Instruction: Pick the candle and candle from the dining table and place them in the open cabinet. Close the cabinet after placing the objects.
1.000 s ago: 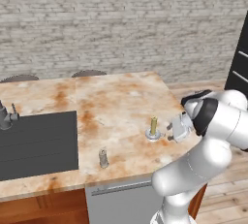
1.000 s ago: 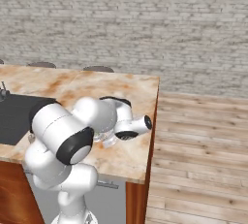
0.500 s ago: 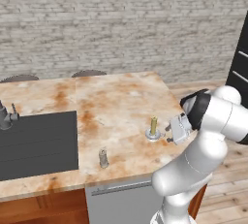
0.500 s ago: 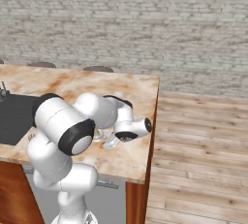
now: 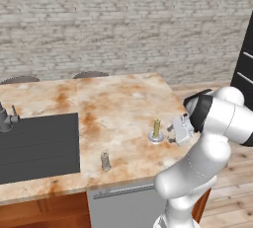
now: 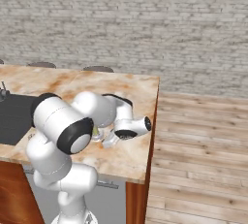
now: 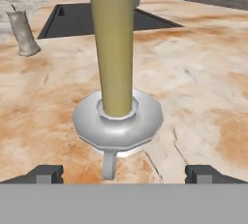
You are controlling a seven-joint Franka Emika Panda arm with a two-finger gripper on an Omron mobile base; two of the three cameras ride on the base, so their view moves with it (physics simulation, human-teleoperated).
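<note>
An olive-yellow taper candle [image 5: 156, 127] [image 7: 114, 43] stands upright in a round silver dish holder [image 7: 117, 121] on the dining table [image 5: 123, 103] near its right edge. My gripper [image 5: 171, 134] [image 7: 124, 173] is open, low over the stone top, just right of the holder and pointing at it. Its two fingertips [image 7: 46, 173] stand wide to either side of the holder's small handle, short of the dish. The short grey candle [image 5: 105, 160] [image 7: 22, 33] stands apart, toward the table's front edge. A dark cabinet is partly in view at the far right.
A dark inset sink [image 5: 37, 145] with a grey faucet [image 5: 6, 118] takes up the table's left part. Two stool backs [image 5: 91, 74] show behind the far edge. The table's right edge [image 6: 151, 126] drops to a wooden floor [image 6: 203, 160]. A brick wall runs behind.
The gripper has moved a little closer to the taper candle's holder. Its jaws stayed wide. Neither candle has moved.
</note>
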